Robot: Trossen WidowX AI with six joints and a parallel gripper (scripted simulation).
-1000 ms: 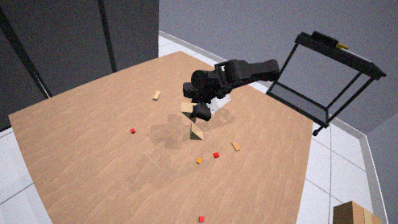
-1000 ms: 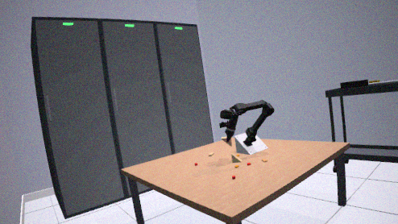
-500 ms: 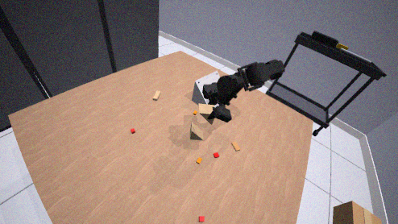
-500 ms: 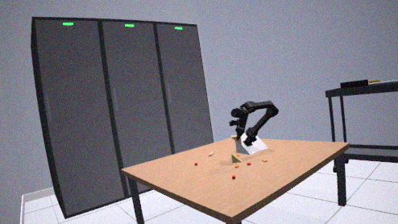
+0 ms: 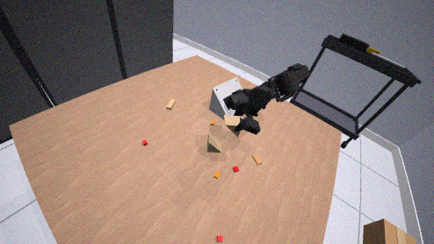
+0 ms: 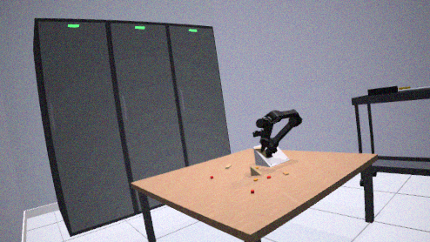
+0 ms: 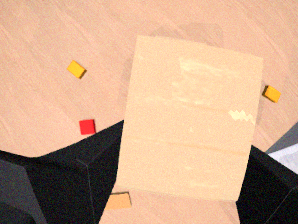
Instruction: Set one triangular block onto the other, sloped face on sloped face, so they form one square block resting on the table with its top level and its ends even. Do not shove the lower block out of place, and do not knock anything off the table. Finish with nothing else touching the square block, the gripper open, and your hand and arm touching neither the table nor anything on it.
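My gripper [image 5: 241, 122] [image 6: 261, 149] [image 7: 180, 133] is shut on a tan triangular block [image 5: 232, 119] [image 7: 189, 123] and holds it in the air. In the wrist view the block's broad face fills the middle, between the two dark fingers. The other triangular block [image 5: 214, 143] [image 6: 255, 171] rests on the wooden table [image 5: 110, 184] [image 6: 305, 183], below and a little to the left of the held one in the top view. The two blocks are apart. The resting block is hidden in the wrist view.
Small red, orange and tan pieces lie around, among them a red one [image 5: 235, 168] [image 7: 87, 127], an orange one [image 5: 217, 175] [image 7: 76, 70] and a tan one [image 5: 256, 159]. The arm's grey base [image 5: 221, 94] stands behind the blocks. A black cart [image 5: 351, 88] stands right of the table.
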